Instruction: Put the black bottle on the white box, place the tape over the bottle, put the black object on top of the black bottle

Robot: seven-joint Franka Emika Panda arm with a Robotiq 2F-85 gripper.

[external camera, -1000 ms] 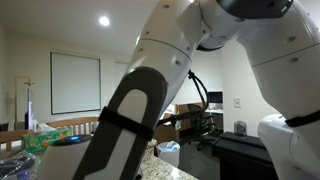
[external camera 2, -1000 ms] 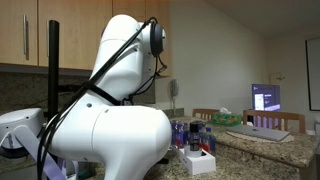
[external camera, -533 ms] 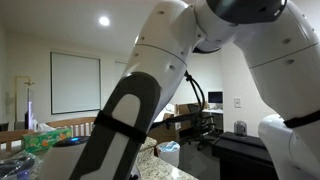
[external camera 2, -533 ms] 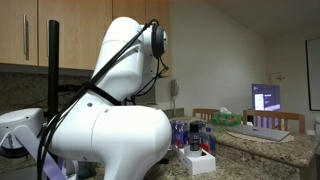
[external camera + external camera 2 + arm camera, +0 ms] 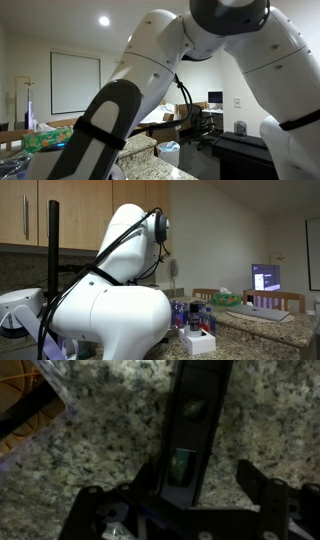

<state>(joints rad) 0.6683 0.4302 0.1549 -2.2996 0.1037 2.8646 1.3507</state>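
Wrist view: claw (image 5: 198, 472) released, jaws spread wide at 6 o'clock, low over the speckled granite counter (image 5: 100, 440). Between the jaws sits what looks like a spirit level (image 5: 190, 420), a long dark shape running from the claw up to 12 o'clock, with a greenish patch near the claw. Upright or lying cannot tell, too dark and blurred. The jaw on the 9 o'clock side is right beside the level; whether it touches cannot tell. The jaw on the 3 o'clock side stands apart from it, bare granite between. Orange cord lies at 10 o'clock, well away from the level. In both exterior views the arm (image 5: 150, 90) fills most of the frame and hides claw and level. In an exterior view a white box (image 5: 197, 344) sits on the counter at 5 o'clock, just beside the arm's base, with clear bottles (image 5: 188, 313) with blue caps right behind it. Farther off, a green box (image 5: 226, 298) at 3 o'clock, a lit screen (image 5: 266, 277) beyond it, wood cabinets (image 5: 30, 215) at 10 o'clock. In an exterior view a green pack (image 5: 45, 138) lies at 8 o'clock, a pale blind (image 5: 75, 83) on the far wall at 9 o'clock, a ceiling light (image 5: 104, 20) at 11 o'clock, a monitor (image 5: 214, 100) far off at 3 o'clock.
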